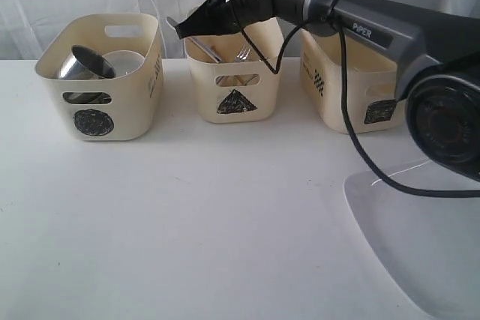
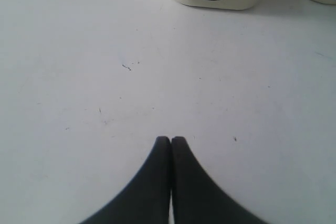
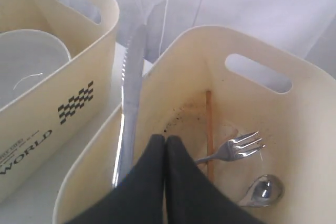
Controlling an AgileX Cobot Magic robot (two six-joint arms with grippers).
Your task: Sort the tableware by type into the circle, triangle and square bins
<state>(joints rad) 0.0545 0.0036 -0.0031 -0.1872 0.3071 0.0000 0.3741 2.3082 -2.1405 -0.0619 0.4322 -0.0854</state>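
Three bins line the desk (image 1: 187, 222). Left jaws, pressed together and empty, point at the circle bin (image 1: 97, 88), which holds a steel mug (image 1: 86, 65) and white bowl (image 1: 127, 61). Right jaws, likewise pressed together on nothing, hang over the triangle bin (image 1: 234, 84) beside the knife (image 3: 134, 77) propped on its rim. Cutlery sorting looks nearly done; next the arm probably must lift clear and fetch the plate (image 1: 420, 252) for the square bin (image 1: 352, 91).

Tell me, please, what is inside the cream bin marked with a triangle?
A steel fork, steel spoon and wooden chopstick; a steel knife leans at the rim. The black end effector covers the near floor.
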